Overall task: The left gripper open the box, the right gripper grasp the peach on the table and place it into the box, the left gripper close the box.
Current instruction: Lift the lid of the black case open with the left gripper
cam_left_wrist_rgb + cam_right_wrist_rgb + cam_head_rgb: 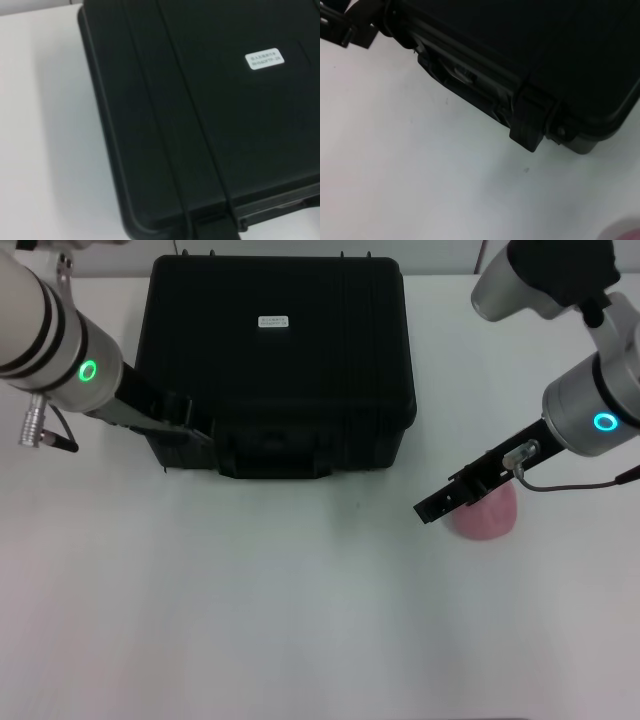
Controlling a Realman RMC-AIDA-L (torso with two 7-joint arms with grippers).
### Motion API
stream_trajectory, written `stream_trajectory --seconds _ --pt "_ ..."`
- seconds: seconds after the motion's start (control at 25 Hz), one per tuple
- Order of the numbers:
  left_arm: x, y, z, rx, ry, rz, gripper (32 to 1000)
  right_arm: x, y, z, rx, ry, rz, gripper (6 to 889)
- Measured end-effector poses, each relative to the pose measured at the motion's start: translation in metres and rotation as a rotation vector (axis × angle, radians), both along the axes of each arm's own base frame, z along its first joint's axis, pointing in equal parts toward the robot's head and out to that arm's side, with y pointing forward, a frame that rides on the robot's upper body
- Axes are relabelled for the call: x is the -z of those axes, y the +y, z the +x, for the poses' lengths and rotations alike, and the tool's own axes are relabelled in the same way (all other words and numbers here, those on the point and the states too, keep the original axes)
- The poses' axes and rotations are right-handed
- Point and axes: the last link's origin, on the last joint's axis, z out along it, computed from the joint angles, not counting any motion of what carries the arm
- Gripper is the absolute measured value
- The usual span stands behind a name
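The black box [280, 360] stands at the back centre of the white table with its lid down and a small white label on top. My left gripper [188, 424], on the green-ringed arm, is at the box's front left corner, level with the lid seam. The left wrist view looks down on the box lid [200, 125]. The pink peach [487, 514] lies on the table to the right of the box. My right gripper [432, 507], on the blue-ringed arm, reaches across just above it and points left. In the right wrist view, the peach [626, 232] shows only as a pink edge.
The box's front handle [460, 75] and a latch [527, 135] face me. The left gripper [350, 22] also appears far off in the right wrist view. Bare white table [250, 620] spreads in front of the box.
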Motion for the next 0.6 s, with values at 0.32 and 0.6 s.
stream_trajectory --seconds 0.32,0.6 --pt "0.0047 0.0024 -0.0043 -0.009 -0.004 -0.015 765 0.0000 0.0001 0.0000 -0.002 0.000 0.000 851" --pt "0.0055 0.0048 -0.0023 -0.003 -0.004 -0.015 763 0.0007 0.0001 0.0010 -0.001 -0.002 -0.004 851"
